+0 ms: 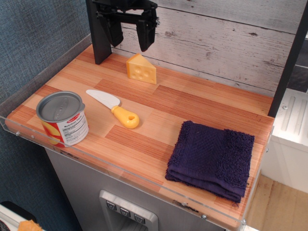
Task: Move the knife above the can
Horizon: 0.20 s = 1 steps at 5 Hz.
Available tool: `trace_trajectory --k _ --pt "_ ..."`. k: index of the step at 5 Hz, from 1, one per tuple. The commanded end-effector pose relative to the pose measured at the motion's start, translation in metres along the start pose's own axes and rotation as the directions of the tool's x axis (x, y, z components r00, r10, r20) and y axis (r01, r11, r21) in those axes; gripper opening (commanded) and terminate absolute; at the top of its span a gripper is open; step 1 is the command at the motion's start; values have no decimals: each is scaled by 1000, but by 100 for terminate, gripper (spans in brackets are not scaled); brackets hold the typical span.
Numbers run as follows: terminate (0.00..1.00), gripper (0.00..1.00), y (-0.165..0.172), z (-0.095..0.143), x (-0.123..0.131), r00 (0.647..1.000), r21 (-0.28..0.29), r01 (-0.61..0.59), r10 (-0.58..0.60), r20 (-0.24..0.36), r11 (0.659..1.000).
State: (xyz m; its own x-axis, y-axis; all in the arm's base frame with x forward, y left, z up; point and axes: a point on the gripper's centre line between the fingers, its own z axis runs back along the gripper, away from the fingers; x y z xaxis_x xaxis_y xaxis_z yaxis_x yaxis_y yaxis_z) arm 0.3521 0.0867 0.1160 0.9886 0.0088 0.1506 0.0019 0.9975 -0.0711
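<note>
The knife (114,108) lies flat on the wooden counter, white blade pointing left, yellow handle with a hole toward the right. The can (62,118) stands upright at the front left corner, grey ridged lid up, just left of and in front of the knife. My gripper (130,37) is black, open and empty, raised high at the back of the counter, above and behind the knife, with its fingers pointing down.
A yellow cheese wedge (141,69) sits at the back, just below the gripper. A folded dark purple towel (211,159) lies at the front right. A clear plastic rim (120,168) edges the counter. A black post (97,33) stands at back left.
</note>
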Motion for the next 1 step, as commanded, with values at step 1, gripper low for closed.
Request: trace_trajectory --k 1 --pt "100 100 1 15 1 999 10 4 -4 41 1000"
